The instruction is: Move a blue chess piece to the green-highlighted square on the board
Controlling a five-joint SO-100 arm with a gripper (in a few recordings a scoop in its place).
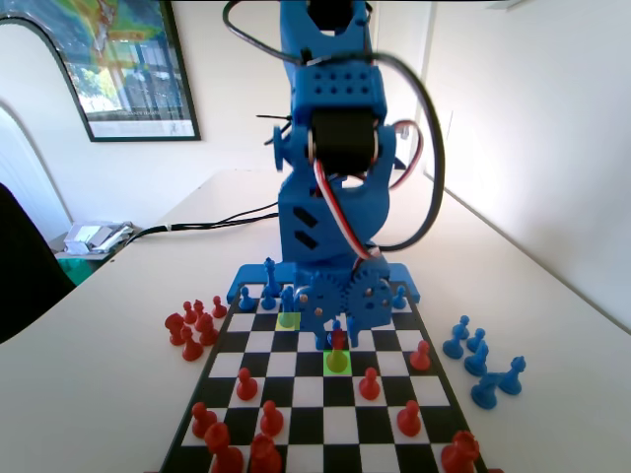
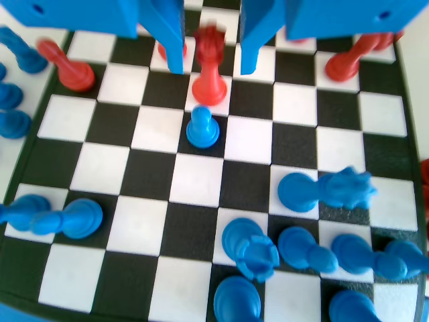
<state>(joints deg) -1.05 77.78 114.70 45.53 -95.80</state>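
In the wrist view my gripper (image 2: 212, 66) is open low over the board (image 2: 195, 180), its jaws standing either side of a red piece (image 2: 209, 74) with a gap on each side. A small blue chess piece (image 2: 202, 128), pawn-like, stands one square closer to the arm, just clear of the jaws. In the fixed view the gripper (image 1: 337, 339) hangs over the green-highlighted square (image 1: 337, 365), and the red piece (image 1: 339, 342) stands on that square. A paler yellow-green square (image 1: 288, 319) lies further back on the left.
Several red pawns (image 1: 370, 383) stand on the near half of the board. Captured red pieces (image 1: 192, 327) cluster off the board's left, blue ones (image 1: 478, 357) off its right. Blue pieces (image 2: 298, 191) crowd the back rows near the arm.
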